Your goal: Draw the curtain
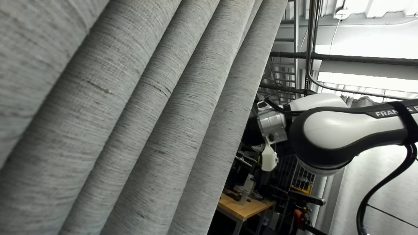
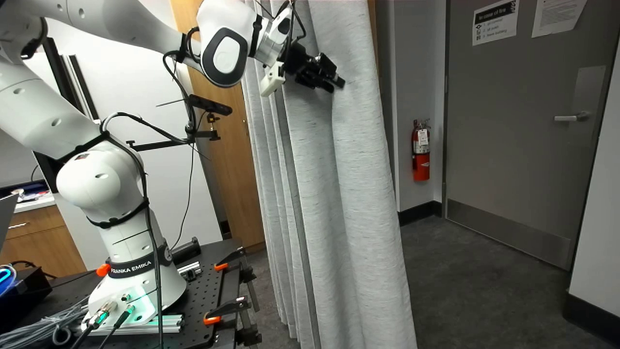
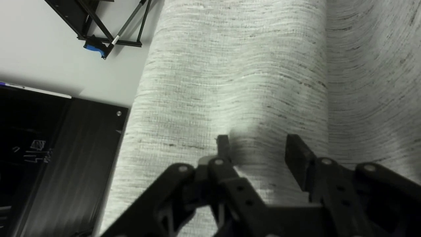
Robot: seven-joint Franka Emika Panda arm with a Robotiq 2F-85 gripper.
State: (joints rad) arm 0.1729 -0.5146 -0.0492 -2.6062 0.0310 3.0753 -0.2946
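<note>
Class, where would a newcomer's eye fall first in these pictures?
On the grey curtain, whose deep folds fill over half of an exterior view. Next come the white robot arm, at left in an exterior view, and the red fire extinguisher, left of the door.

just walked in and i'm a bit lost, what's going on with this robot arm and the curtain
A Franka robot arm has its gripper up at a big light grey curtain, apparently to draw it. The jaws stand apart with cloth visible between them, so it does not look gripped yet; whether the fingers touch it, I can't tell. The curtain hangs in long folds.
</note>
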